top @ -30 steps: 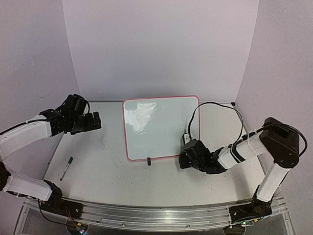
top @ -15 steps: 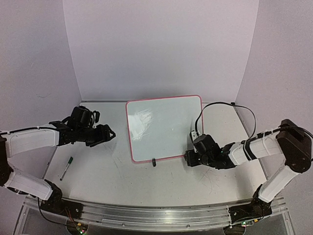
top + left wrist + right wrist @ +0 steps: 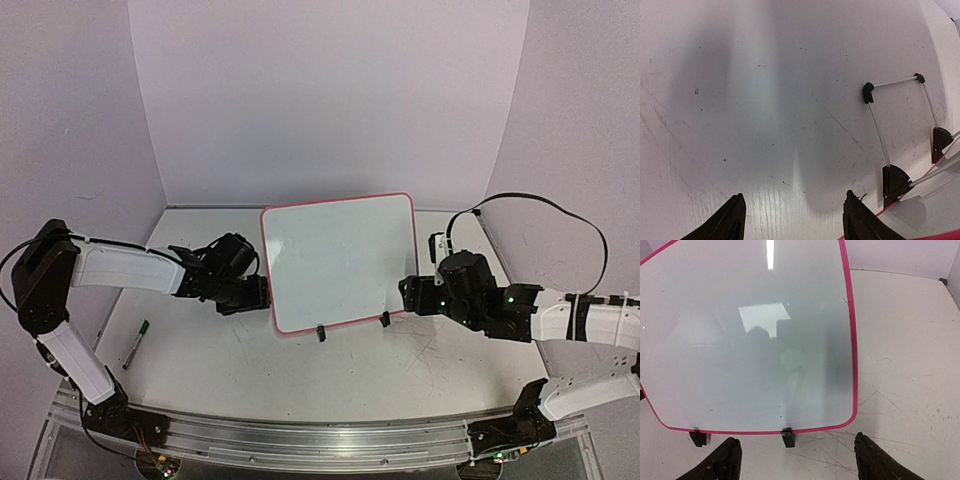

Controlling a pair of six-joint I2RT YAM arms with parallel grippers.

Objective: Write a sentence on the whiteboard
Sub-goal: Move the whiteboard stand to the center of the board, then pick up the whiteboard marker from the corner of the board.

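Left arm moved in beside whiteboard (image 3: 340,262), upright between side edges of surface (image 3: 200,350); left end effector (image 3: 795,200) open, right end effector (image 3: 796,440) open.

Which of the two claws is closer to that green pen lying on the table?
Left. The left gripper is at the left edge of the whiteboard, the side where the green pen lies; the right gripper is across the board, at its right edge.

I can read no text, label or number in any view; the whiteboard (image 3: 340,262) face shows me only pale glare, no legible letters.
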